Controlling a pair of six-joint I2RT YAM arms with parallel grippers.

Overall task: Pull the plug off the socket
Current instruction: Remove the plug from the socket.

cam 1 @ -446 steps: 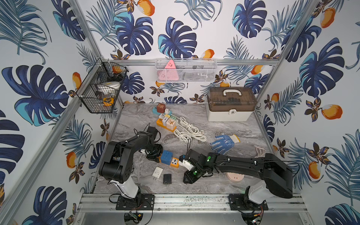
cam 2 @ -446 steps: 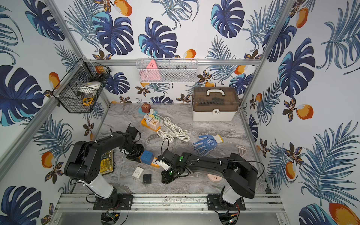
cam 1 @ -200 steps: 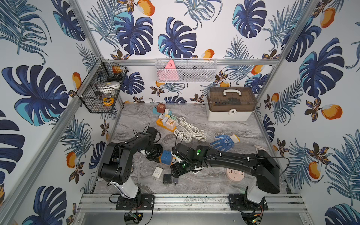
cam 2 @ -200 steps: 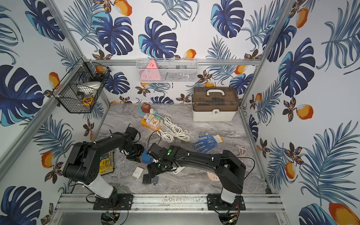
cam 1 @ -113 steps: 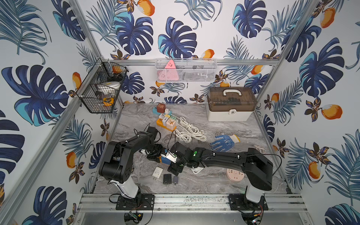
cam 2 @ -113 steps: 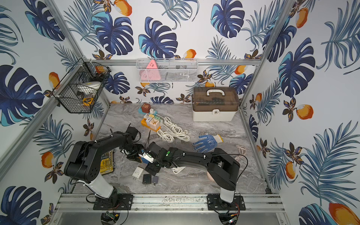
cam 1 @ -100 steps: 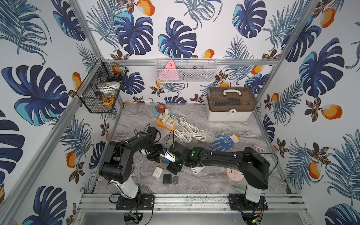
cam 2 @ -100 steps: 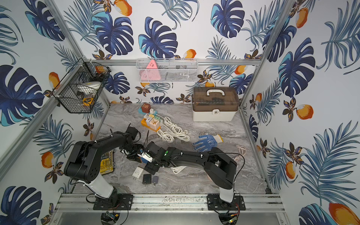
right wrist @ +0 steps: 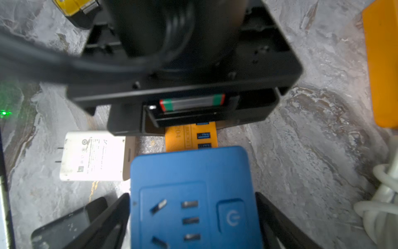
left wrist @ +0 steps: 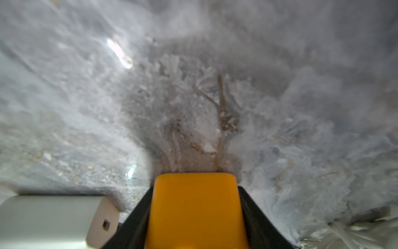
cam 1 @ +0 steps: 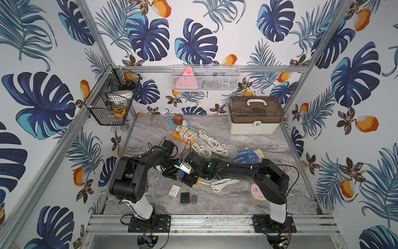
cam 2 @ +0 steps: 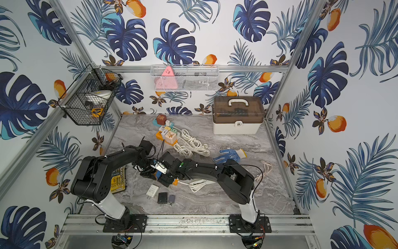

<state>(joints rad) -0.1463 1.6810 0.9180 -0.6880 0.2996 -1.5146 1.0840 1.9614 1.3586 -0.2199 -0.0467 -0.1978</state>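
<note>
The left gripper (cam 1: 169, 171) clenches the end of the orange power strip (right wrist: 181, 138) on the marble table (right wrist: 301, 151). The blue adapter (right wrist: 193, 168) sits atop the strip. The right gripper (right wrist: 192, 195) has its fingers astride the adapter, and I cannot tell whether they squeeze. A white charger (right wrist: 92, 156) crowds one side. On the other lies bare marble, then the coiled cable (right wrist: 383, 204).

Matt smooth plastic blue socket (right wrist: 189, 179); glossy marble-look tabletop (right wrist: 305, 163); knitted cloth glove (cam 1: 247, 155)
</note>
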